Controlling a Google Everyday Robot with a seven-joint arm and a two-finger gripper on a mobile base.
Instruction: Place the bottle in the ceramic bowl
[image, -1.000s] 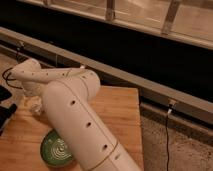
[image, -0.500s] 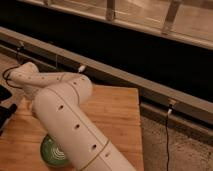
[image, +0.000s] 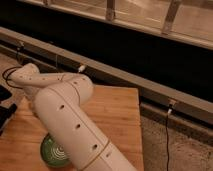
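The arm (image: 65, 115) folds leftward, its pincer hidden behind it.

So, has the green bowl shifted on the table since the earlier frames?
No. The ceramic bowl still sits at the same spot near the front of the table; the arm only covers more of it. The gripper is hidden behind the arm.

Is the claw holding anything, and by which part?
Cannot tell. The claw is hidden behind the white arm over the table, and the bottle is out of sight.

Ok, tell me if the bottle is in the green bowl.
Cannot tell. The arm covers most of the ceramic bowl; its visible part shows no bottle, and the hand is hidden behind the arm.
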